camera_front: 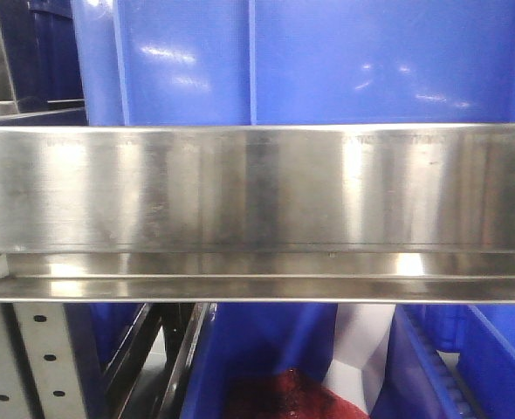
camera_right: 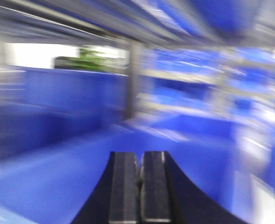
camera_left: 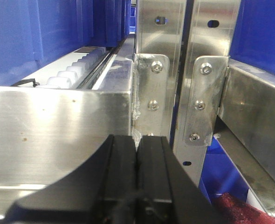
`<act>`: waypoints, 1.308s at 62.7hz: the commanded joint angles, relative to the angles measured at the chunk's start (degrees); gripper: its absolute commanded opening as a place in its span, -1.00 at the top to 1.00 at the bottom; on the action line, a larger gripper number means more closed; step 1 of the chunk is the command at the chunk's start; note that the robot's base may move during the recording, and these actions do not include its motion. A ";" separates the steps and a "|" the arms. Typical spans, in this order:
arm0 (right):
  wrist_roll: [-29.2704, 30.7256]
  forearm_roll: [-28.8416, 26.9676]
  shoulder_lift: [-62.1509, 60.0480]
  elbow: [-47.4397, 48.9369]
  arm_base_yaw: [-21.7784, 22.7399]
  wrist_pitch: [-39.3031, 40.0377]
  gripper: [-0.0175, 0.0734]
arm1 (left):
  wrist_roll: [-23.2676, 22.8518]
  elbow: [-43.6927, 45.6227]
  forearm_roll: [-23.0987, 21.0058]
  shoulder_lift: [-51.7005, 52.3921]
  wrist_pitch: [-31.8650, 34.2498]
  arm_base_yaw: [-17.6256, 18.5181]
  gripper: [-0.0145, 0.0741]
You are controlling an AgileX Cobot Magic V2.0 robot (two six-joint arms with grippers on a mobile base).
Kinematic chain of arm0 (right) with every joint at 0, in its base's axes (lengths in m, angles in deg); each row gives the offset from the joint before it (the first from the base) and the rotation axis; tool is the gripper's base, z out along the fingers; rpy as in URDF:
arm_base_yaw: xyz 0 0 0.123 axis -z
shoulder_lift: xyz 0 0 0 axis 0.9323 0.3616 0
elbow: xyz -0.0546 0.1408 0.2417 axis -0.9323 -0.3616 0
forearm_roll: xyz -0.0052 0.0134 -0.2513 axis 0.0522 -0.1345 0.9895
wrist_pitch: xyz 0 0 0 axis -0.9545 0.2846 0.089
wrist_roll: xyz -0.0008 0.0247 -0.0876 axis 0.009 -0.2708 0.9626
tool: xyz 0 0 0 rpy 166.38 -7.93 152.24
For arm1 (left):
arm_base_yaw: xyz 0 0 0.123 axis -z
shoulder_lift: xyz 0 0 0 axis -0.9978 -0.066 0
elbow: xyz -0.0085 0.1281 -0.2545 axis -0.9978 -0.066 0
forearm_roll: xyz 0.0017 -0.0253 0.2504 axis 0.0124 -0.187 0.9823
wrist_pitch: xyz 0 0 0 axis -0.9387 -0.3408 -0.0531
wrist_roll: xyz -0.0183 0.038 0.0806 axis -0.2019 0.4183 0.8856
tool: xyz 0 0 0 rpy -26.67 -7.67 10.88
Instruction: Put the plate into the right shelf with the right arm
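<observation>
The plate is out of view in every frame. A brushed stainless-steel shelf rail [camera_front: 257, 188] runs across the whole front view, very close to the camera. My left gripper [camera_left: 137, 139] is shut with nothing between its fingers, just in front of a steel rail [camera_left: 58, 121] and two perforated uprights [camera_left: 158, 70]. A second rack's rail [camera_left: 256, 116] runs off to the right of those uprights. The right wrist view is smeared by motion. There my right gripper [camera_right: 140, 156] is shut and empty, with a blue bin [camera_right: 58, 154] below it.
Blue plastic bins stand above the rail [camera_front: 327, 61] and below it [camera_front: 266, 349]. A dark red thing [camera_front: 284, 397] lies low in the lower bin. White rollers [camera_left: 74, 72] line a track behind the left rail. A steel post [camera_right: 134, 79] rises ahead of the right gripper.
</observation>
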 commanded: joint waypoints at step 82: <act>-15.03 19.01 -33.02 -48.80 15.35 18.56 0.49 | -0.19 -0.46 -0.33 0.37 4.99 0.29 0.78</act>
